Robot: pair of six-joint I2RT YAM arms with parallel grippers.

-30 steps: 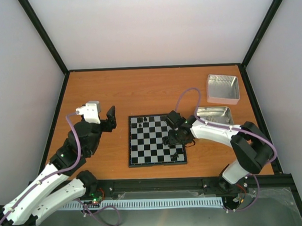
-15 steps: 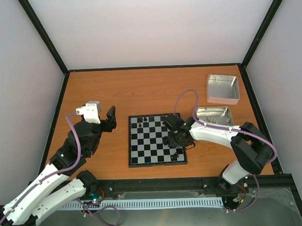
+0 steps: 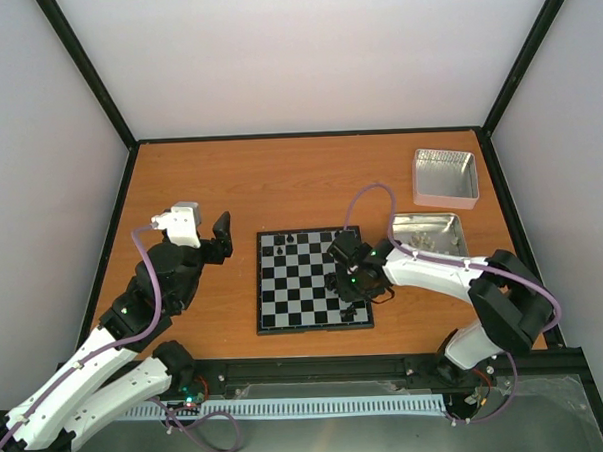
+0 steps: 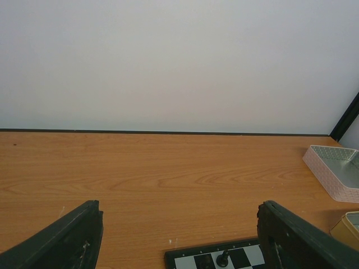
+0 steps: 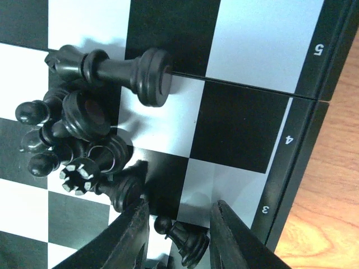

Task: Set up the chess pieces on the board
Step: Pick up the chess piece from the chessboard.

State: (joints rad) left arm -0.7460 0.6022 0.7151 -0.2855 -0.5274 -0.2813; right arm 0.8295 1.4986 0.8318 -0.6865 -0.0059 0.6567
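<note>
Board (image 5: 241, 129) rim close; right jaws straddle pawn (image 5: 186, 239) beside heaped chess pieces (image 5: 84, 115).

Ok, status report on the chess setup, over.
Left gripper open, left of the board. Right gripper open, low, straddling a lying pawn. Chess pieces heaped, several toppled, near the board's right edge.

Wooden tabletop (image 3: 279, 177), chequered board (image 3: 294, 286) at its middle, right tool (image 3: 346, 277) over the board's right side, black chess pieces (image 3: 350, 309) just beside it, left tool (image 3: 220, 240) off to the left, silver tins (image 3: 445, 175) far right
</note>
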